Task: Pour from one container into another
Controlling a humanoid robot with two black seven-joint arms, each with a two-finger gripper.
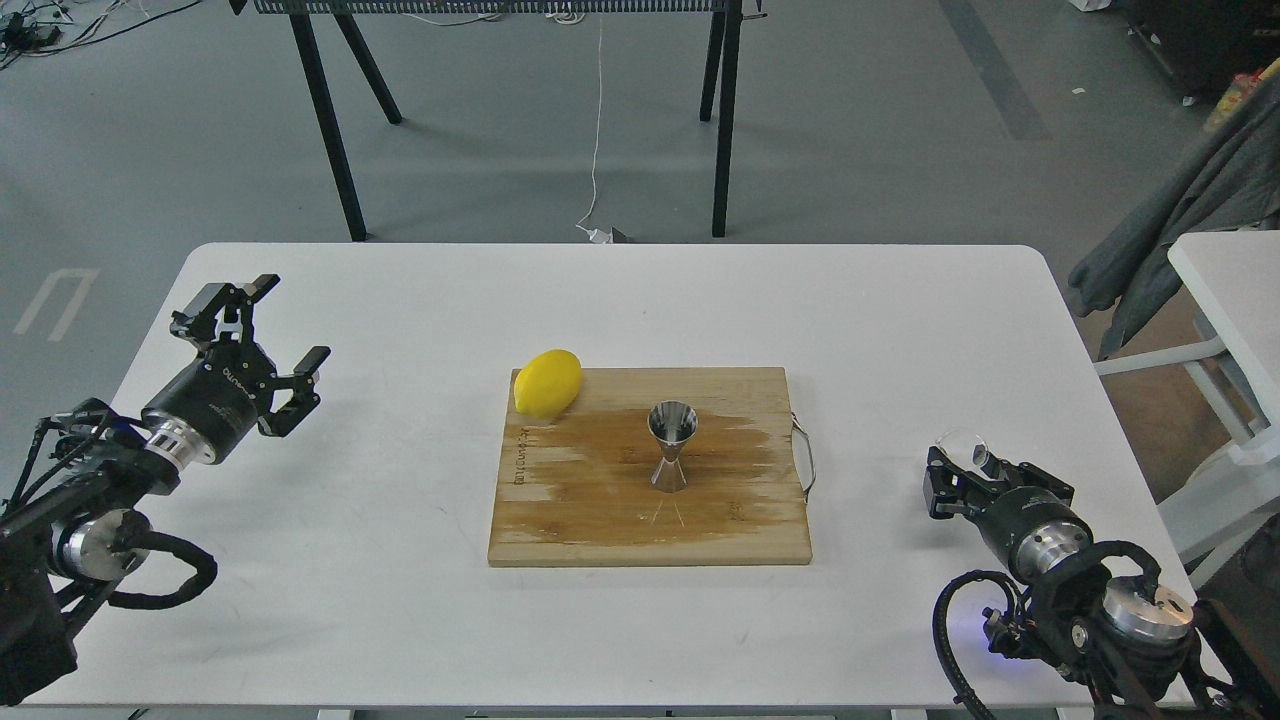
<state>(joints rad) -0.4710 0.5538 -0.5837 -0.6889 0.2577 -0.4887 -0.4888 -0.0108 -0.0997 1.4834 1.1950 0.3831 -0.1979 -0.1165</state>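
The steel jigger (pixel 672 446) stands upright in the middle of the wooden cutting board (pixel 600 510), mouth up. A small clear glass cup (pixel 963 445) sits at the right side of the table, between the fingers of my right gripper (pixel 962 472), which is shut on it and low over the tabletop. The cup is far right of the jigger, past the board's metal handle (pixel 806 458). My left gripper (pixel 280 325) hovers over the table's left side, open and empty, well apart from the board.
A yellow lemon (pixel 547 382) lies on the board's back-left corner. The white table (pixel 420 300) spreads around the board. Black table legs (pixel 330 120) stand on the floor behind, and a grey cloth (pixel 1180 220) hangs beside a second table at right.
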